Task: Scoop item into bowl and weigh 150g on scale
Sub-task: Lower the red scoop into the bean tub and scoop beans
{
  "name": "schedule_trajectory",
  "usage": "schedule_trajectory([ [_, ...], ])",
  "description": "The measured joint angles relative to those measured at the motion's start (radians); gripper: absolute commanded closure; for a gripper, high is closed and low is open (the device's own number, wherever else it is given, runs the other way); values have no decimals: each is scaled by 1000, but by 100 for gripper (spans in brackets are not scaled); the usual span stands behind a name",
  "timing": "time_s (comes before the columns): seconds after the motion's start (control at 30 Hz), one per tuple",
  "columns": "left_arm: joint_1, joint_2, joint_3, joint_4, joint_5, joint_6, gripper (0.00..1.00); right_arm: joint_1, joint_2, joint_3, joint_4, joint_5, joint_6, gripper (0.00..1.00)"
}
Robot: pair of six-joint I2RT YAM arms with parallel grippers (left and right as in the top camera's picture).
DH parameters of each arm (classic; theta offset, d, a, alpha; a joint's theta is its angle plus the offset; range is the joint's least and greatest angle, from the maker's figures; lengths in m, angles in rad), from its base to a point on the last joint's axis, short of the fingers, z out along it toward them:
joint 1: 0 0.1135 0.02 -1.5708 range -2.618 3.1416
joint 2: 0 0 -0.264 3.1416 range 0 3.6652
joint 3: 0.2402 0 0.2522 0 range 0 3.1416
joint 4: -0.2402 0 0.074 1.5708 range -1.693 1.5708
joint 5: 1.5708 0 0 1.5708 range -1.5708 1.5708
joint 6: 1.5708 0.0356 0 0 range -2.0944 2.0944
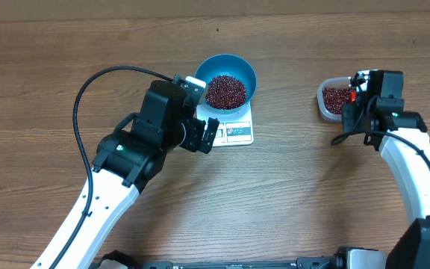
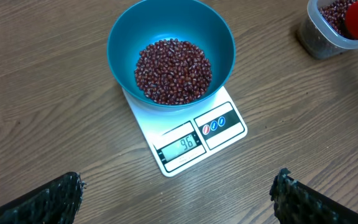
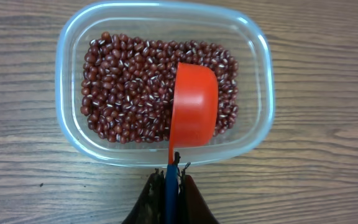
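Just ahead of the wide-open left gripper, the scale and the bowl on it block the way, with bare table between its fingers. Ahead of the right gripper, the clear tub walls hem in the red scoop. Open tabletop lies between the two arms.

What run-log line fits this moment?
left gripper open, near scale | right gripper shut on scoop, scoop in tub | bowl on scale, holding beans | display 96

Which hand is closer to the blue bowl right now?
Left. The left hand is open just beside the scale under the bowl; the right hand is far off at the tub, shut on a red scoop.
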Motion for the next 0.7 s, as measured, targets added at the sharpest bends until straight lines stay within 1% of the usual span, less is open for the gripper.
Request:
schedule_trajectory([
  [0.33, 0, 0, 0, 0, 0, 0, 1, -13, 7, 0, 0, -131, 0, 96],
  [0.7, 0, 0, 0, 0, 0, 0, 0, -175, 10, 0, -5, -386, 0, 96],
])
